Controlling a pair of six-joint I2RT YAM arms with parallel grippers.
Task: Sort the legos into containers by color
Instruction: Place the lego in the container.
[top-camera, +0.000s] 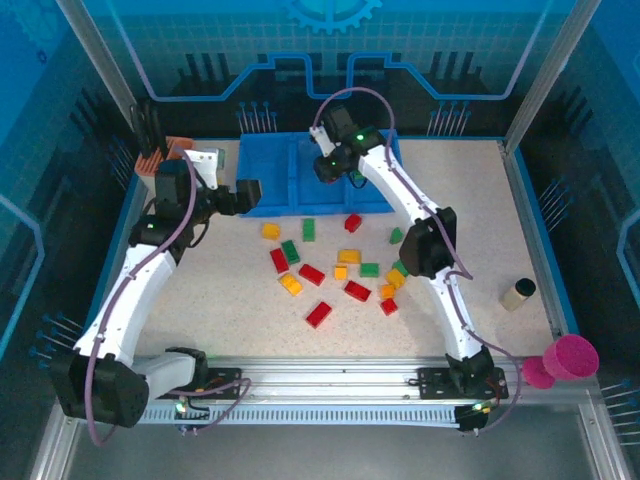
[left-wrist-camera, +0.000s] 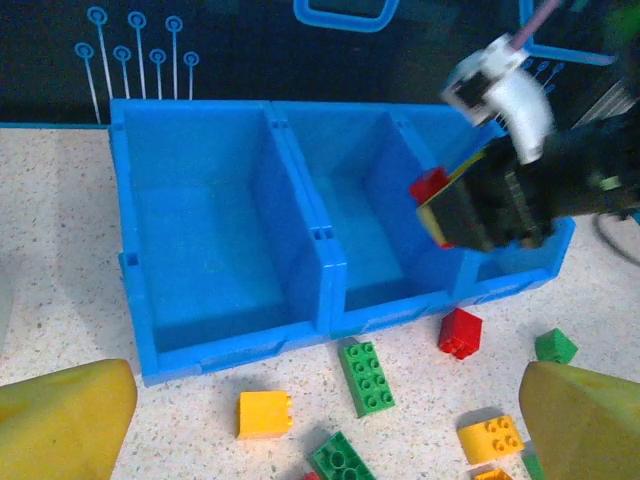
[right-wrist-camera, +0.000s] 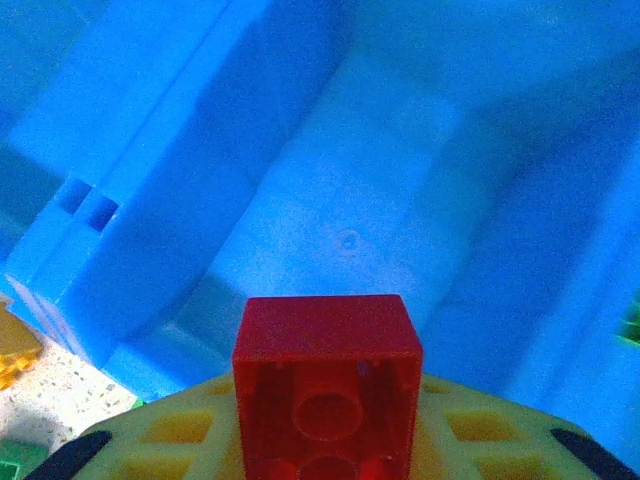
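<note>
Red square brick (right-wrist-camera: 327, 375) clamped in my right gripper (top-camera: 338, 168), over middle compartment (left-wrist-camera: 370, 230) of blue tray (left-wrist-camera: 230, 350). Middle and left compartment (left-wrist-camera: 200, 230) bare; right one partly hidden, maybe something green inside. My left gripper (top-camera: 250, 194) spread, nothing held. Loose legos (top-camera: 349, 256) on table (top-camera: 250, 300) nearly all unsorted: barely begun.

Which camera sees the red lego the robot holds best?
Right wrist camera: the red lego sits big and close between the yellow fingers, over a blue compartment. The left wrist camera catches just a red corner; from the top it's too small to tell.
</note>
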